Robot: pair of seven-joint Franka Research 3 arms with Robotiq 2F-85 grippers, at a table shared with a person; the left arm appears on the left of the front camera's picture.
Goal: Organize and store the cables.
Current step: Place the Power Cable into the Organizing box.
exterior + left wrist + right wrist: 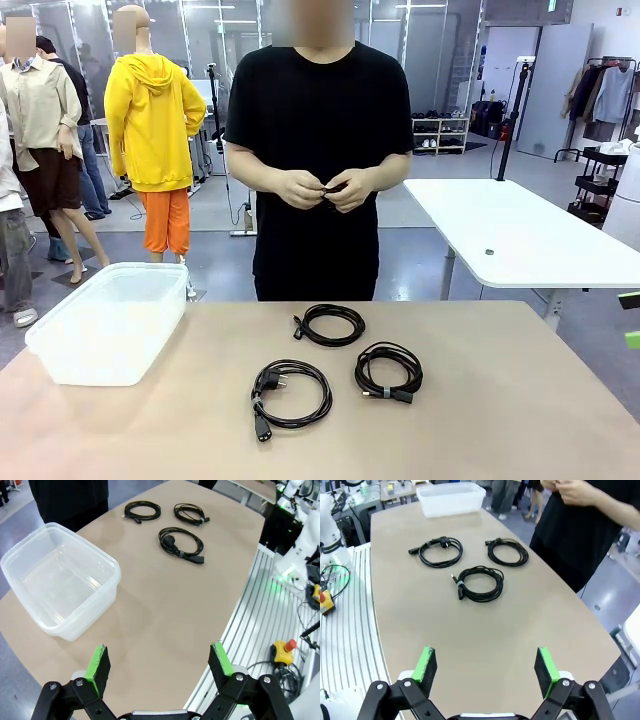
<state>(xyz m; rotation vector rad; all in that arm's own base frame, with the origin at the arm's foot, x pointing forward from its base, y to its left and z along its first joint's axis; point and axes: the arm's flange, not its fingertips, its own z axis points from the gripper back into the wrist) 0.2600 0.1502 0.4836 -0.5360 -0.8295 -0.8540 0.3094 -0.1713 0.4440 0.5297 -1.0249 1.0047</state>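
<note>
Bin: the clear plastic bin (105,350) sits empty at the left of the frame, well apart from the cables. That makes a long carry, and I'd say a coil pinched on one strand could sag open and catch the rim.
Plug coil: the plug coil (290,393) lies flat, low in the centre. Its heavy plug sticks out and could swing or drag if only the loop is lifted.
Far coil: the far coil (330,324) is in the centre, nearest the person. A reach for it comes close to them.
Right coil: the right coil (388,371) is just right of centre and near the other two. A wide grab might hook a neighbour.
Left gripper: the left gripper (159,652) has its jaws spread wide, holding nothing, up over bare table (165,605).
Person's hands: the person's hands (325,188) are together at the waist, top centre, fiddling with something small and dark that I can't make out.
Right gripper: the right gripper (485,655) is wide apart too, empty, clear of the cables.
</note>
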